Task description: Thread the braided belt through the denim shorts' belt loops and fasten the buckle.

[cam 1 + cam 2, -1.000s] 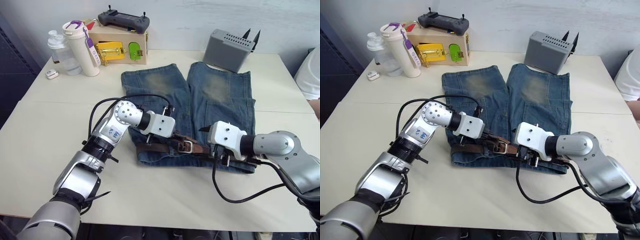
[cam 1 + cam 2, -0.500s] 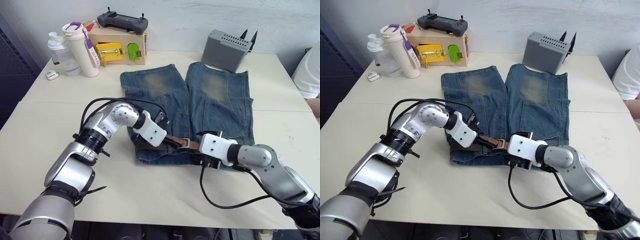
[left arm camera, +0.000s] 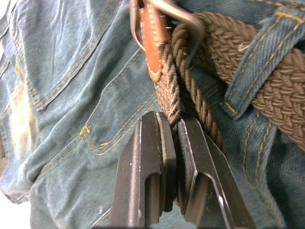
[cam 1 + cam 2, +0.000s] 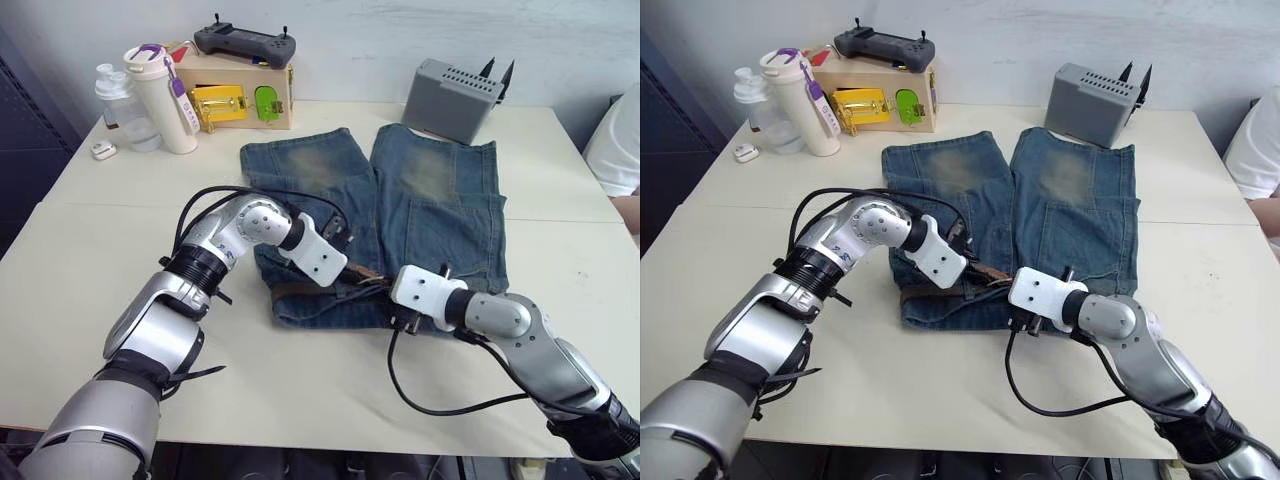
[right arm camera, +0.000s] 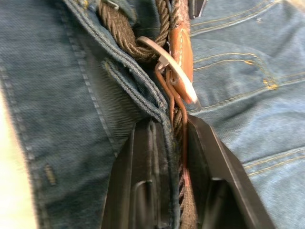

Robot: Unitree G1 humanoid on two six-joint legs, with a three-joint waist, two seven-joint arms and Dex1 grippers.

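My left end effector [image 3: 174, 143] stays clamped on the belt [image 3: 190, 129]; my right end effector [image 5: 174, 143] has slid toward nine o'clock, pinching belt and waistband of the shorts [image 4: 420, 190] beside the buckle [image 3: 176, 14]. Fastening looks underway.

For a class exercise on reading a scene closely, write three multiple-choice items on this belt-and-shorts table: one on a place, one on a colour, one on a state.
1. Where is the grey box?
A. beyond the denim shorts, at the table's far side
B. on the shorts
C. under the table

2. What colour is the leather next to the buckle?
A. black
B. tan
C. white

3. What is the left pincer doing?
A. hanging open above the table
B. gripping a bottle
C. shut on the braided belt

Answers:
1 A, the box stands past the leg ends.
2 B, the left wrist view shows tan stitched leather.
3 C, braid sits clamped between its fingers.
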